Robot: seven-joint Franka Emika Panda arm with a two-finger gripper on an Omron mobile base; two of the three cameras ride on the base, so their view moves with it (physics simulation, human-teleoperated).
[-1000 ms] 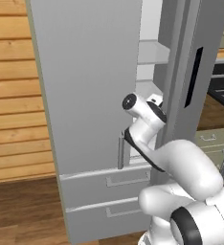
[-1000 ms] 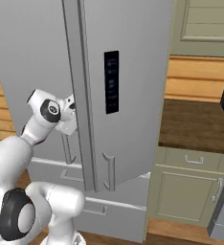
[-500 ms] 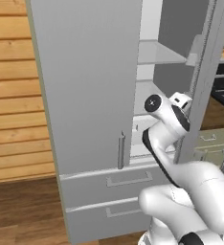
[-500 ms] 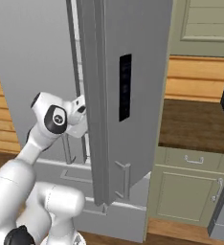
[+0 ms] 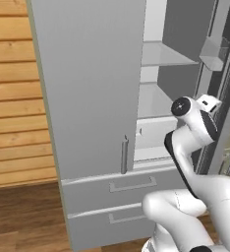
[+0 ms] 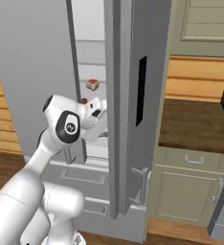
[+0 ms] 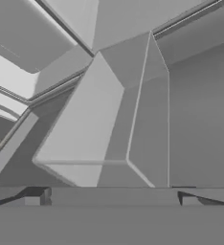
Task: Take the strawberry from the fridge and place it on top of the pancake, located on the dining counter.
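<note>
**Fridge door swung wide, arm at the gap**

I note the biggest change first: the fridge [image 5: 92,88] has its right-hand door [image 6: 140,95] far more open than a second ago, when it was already partly open. It now stands edge-on beside my wrist in the right base view, with the pale interior and glass shelves exposed beyond. I judge the opening step close to done, and the reach inside comes next.

The pincer [image 6: 98,118] sits at the mouth of the opening, level with the lower shelves. Its fingertips [image 7: 41,196] show as small dark stubs set far apart near the two bottom corners of the hand view, so it is spread wide with nothing between them.

A pale block with a red top [image 6: 92,84] rests on a shelf above and beyond the pincer. The strawberry [image 6: 84,101] is a tiny dark red dot just above and behind the hand, partly masked by the wrist.

Hard to read: the hand view gives only grey door-bin planes, tilted; I cannot tell which bin. The pancake and dining counter lie outside these views.
</note>
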